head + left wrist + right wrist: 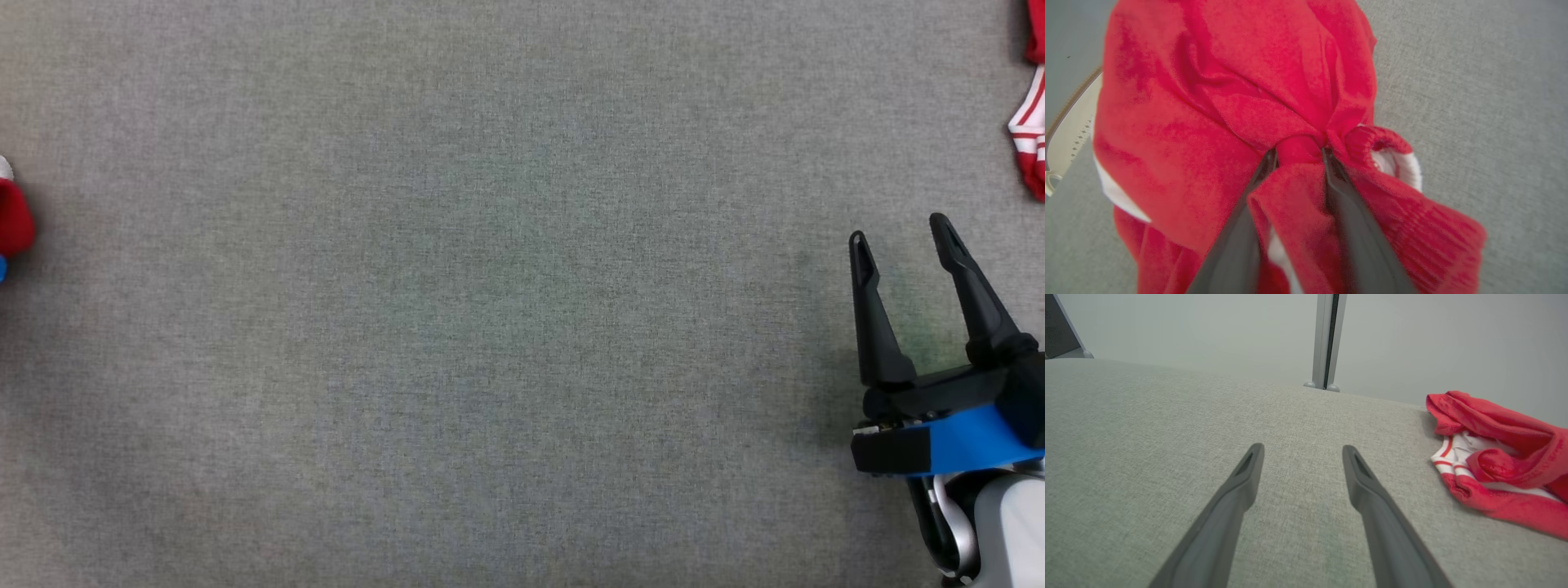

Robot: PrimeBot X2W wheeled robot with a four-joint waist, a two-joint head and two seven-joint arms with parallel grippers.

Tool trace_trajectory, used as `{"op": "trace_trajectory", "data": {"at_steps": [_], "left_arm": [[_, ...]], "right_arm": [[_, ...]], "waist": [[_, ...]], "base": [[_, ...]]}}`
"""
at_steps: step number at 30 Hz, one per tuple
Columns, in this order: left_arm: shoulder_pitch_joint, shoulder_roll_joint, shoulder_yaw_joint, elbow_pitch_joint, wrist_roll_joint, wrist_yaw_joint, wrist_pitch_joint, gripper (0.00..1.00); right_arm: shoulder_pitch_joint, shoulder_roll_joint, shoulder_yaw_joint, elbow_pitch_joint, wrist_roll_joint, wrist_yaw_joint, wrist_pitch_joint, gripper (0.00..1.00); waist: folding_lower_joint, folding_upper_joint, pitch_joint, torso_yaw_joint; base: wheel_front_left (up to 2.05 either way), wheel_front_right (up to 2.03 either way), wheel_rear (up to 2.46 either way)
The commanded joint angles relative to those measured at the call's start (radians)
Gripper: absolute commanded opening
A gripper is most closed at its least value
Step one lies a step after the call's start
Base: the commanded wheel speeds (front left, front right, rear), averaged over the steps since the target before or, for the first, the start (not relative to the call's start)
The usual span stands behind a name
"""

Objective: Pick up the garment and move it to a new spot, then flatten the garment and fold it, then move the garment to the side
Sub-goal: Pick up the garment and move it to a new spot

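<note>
The garment is red fleece with white trim and a ribbed cuff, bunched up on the grey table. My left gripper pinches a fold of it between its two dark fingertips, and cloth bulges up between the fingers. In the head view a small part of this garment shows at the far left edge. My right gripper stands open at the lower right above bare table, nothing between its fingers; in the right wrist view the right gripper points toward the table's far edge.
A second red cloth with white stripes lies crumpled at the table's far right, to the right of my right gripper. A grey post stands behind the table. A cream curved object lies beyond the table edge.
</note>
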Motion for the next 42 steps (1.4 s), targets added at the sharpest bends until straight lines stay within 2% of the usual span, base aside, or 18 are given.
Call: {"op": "trace_trajectory", "data": {"at_steps": [1, 8, 14, 19, 28, 33, 42], "left_arm": [[0.034, -0.015, -0.016, 0.012, -0.016, -0.007, 0.004, 0.00], [0.023, 0.045, -0.087, -0.065, -0.048, -0.005, -0.169, 0.00], [-0.027, 0.056, -0.158, -0.157, -0.060, -0.005, -0.329, 0.00], [-0.073, 0.039, -0.229, -0.278, -0.056, -0.005, -0.398, 0.00], [-0.139, -0.024, -0.338, -0.552, -0.032, -0.004, -0.351, 0.00], [-0.154, -0.097, -0.414, -0.713, -0.020, 0.004, -0.281, 0.00], [-0.050, -0.199, -0.544, -0.806, -0.017, 0.010, -0.222, 0.00]], "right_arm": [[-0.016, 0.001, 0.002, 0.007, -0.002, 0.000, -0.003, 1.00], [-0.018, 0.011, 0.014, 0.058, 0.014, 0.000, -0.026, 1.00], [-0.017, 0.035, 0.034, 0.135, 0.030, 0.000, -0.061, 1.00], [-0.006, 0.058, 0.044, 0.206, 0.044, 0.000, -0.091, 1.00], [0.005, 0.085, 0.052, 0.283, 0.066, 0.000, -0.117, 1.00], [-0.007, 0.091, 0.064, 0.317, 0.089, 0.000, -0.124, 1.00], [0.004, 0.094, 0.076, 0.320, 0.149, 0.000, -0.126, 1.00]], "waist": [[0.0001, -0.0002, -0.005, 0.000], [0.0001, -0.0002, -0.059, -0.008], [0.0001, -0.0002, -0.144, -0.028], [0.0001, -0.0002, -0.221, -0.067], [0.0001, -0.0002, -0.289, -0.170], [0.0001, -0.0002, -0.303, -0.248], [0.0001, -0.0002, -0.308, -0.342]], "base": [[0.00, 0.00, 0.00], [0.00, 0.00, 0.00], [0.00, 0.00, 0.00], [0.00, 0.00, 0.00], [0.00, 0.00, 0.00], [0.00, 0.00, 0.00], [0.00, 0.00, 0.00]]}}
